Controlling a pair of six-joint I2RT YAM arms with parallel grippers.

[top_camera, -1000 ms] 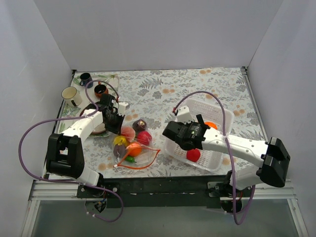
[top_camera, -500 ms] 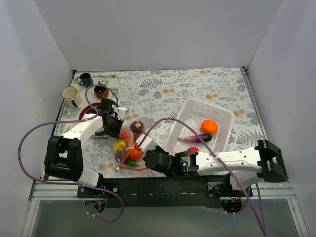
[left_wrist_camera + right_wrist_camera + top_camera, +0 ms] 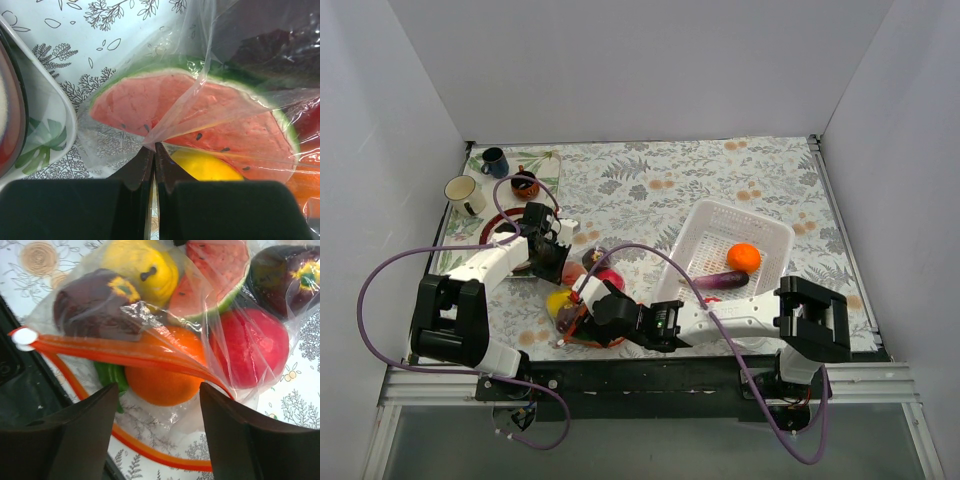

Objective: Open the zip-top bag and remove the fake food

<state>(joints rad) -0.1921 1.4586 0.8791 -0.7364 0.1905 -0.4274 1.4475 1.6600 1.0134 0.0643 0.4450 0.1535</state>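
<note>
The zip-top bag (image 3: 588,300) lies on the table's near left, holding several fake food pieces. My left gripper (image 3: 151,148) is shut on a fold of the bag's clear plastic at its far end, next to a watermelon slice (image 3: 190,107) and a lemon (image 3: 205,167). My right gripper (image 3: 156,395) is open at the bag's mouth. The orange-red zip strips (image 3: 125,352) are parted, and an orange ball (image 3: 160,377) sits between them just ahead of my fingers. A green piece (image 3: 110,375), a dark plum (image 3: 95,300) and a red piece (image 3: 250,347) lie inside.
A white mesh basket (image 3: 765,232) to the right holds an orange (image 3: 744,257) and an eggplant (image 3: 720,281). Three mugs (image 3: 463,194) and a plate (image 3: 47,125) stand at the far left. The table's black front edge (image 3: 650,375) is close behind the bag's mouth.
My right gripper has swung left from over the basket to the bag's mouth at the near edge. My left gripper has kept its hold on the bag.
</note>
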